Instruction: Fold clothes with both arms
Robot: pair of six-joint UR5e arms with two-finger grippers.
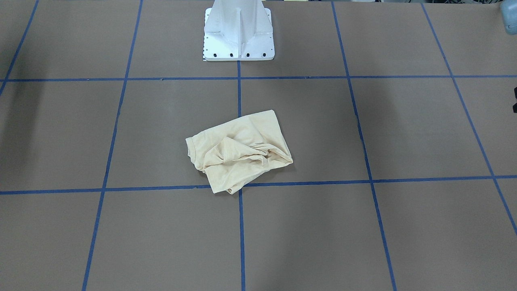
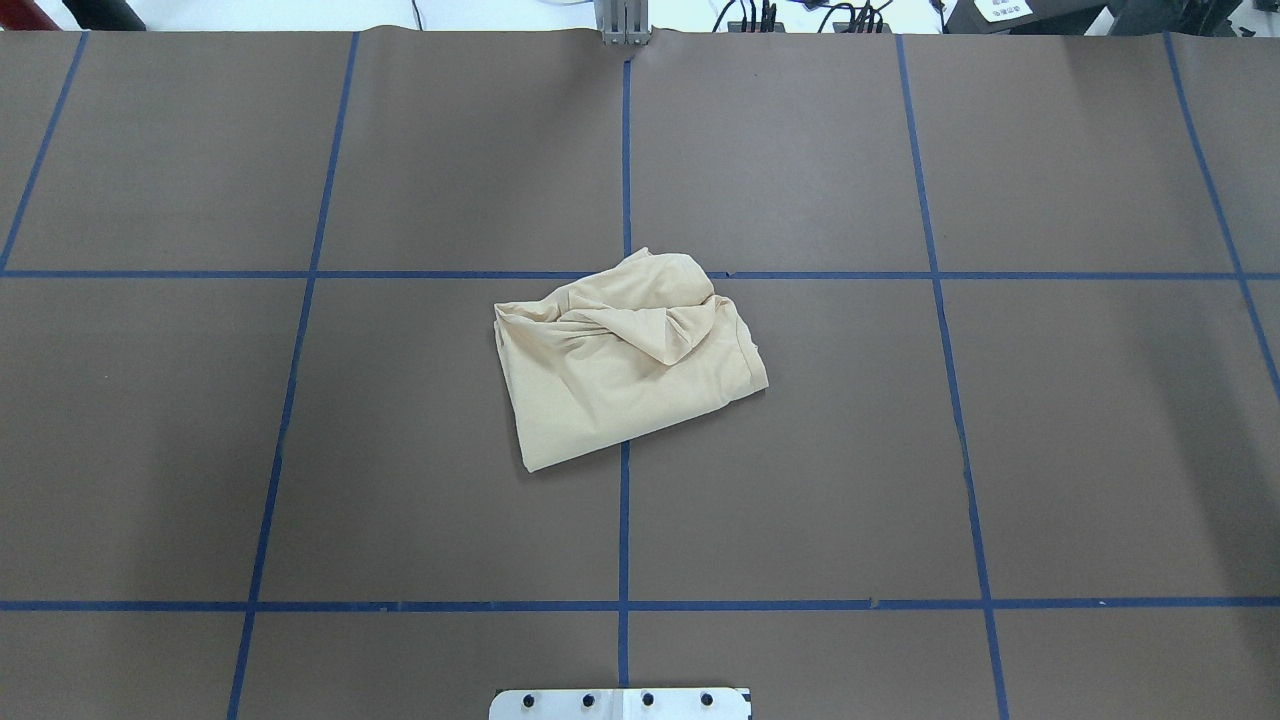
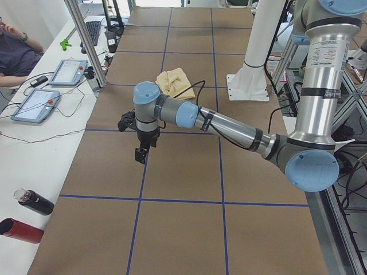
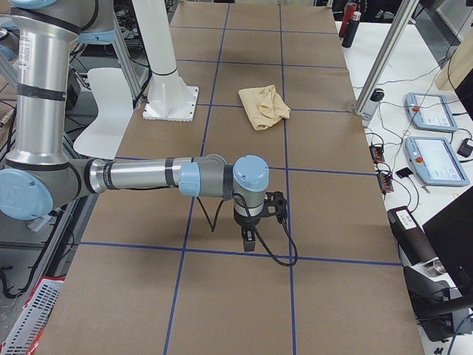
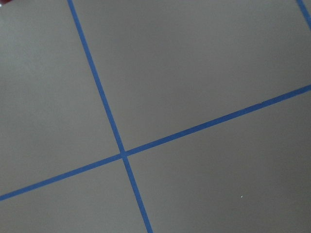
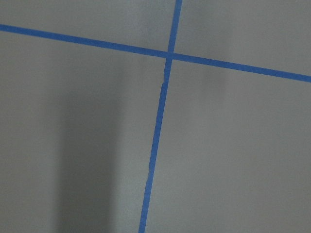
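Observation:
The clothes (image 1: 238,151) are one pale cream-yellow shirt, crumpled in a loose heap at the middle of the brown table (image 2: 300,450), over a crossing of blue tape lines. The shirt (image 2: 625,355) has bunched folds along the side away from the pedestal; no print shows. In the exterior left view the left arm (image 3: 218,123) reaches out low, its gripper (image 3: 140,154) pointing down over bare table well short of the shirt (image 3: 175,83). In the exterior right view the right gripper (image 4: 249,240) likewise hangs far from the shirt (image 4: 264,106). The left gripper is open; I cannot tell whether the right gripper is open or shut.
The white pedestal base (image 1: 238,36) stands behind the shirt. Beside the table are tablets (image 3: 34,106), bottles (image 3: 34,201), a metal post (image 3: 86,46) and a seated person (image 3: 14,51). Both wrist views show only blue tape lines (image 5: 121,154) on brown table.

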